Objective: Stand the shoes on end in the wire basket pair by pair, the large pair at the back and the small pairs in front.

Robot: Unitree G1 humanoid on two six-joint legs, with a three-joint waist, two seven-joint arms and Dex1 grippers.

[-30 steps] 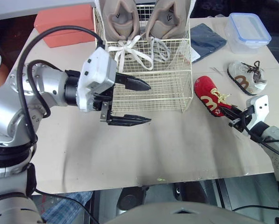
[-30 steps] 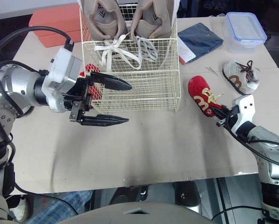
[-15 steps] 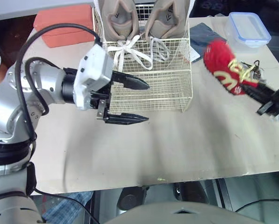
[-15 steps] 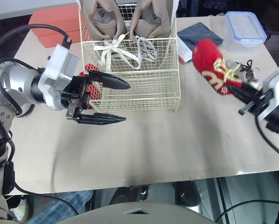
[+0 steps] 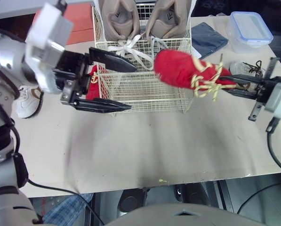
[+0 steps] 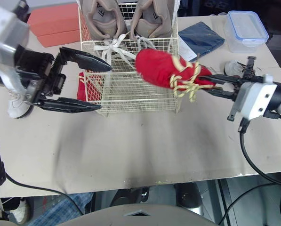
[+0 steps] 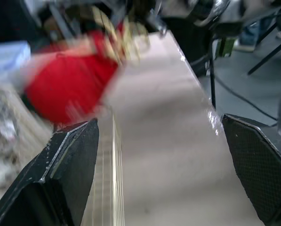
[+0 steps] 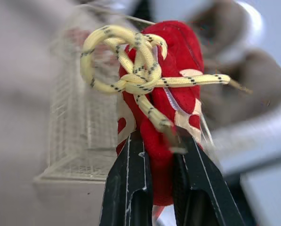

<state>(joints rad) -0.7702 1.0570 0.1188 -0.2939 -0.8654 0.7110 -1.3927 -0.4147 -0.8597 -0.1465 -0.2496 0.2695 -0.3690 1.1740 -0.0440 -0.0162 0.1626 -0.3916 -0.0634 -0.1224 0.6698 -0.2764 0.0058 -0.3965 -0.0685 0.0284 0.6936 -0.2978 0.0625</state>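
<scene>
Tabletop (image 5: 154, 141) below, red shoe (image 5: 178, 68) newly aloft

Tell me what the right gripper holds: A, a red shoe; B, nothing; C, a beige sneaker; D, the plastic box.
A: the right gripper is shut on the red shoe, holding it in the air near the basket.

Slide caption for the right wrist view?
Right gripper, jaws shut on a red shoe with yellow laces, wire basket beyond.
</scene>
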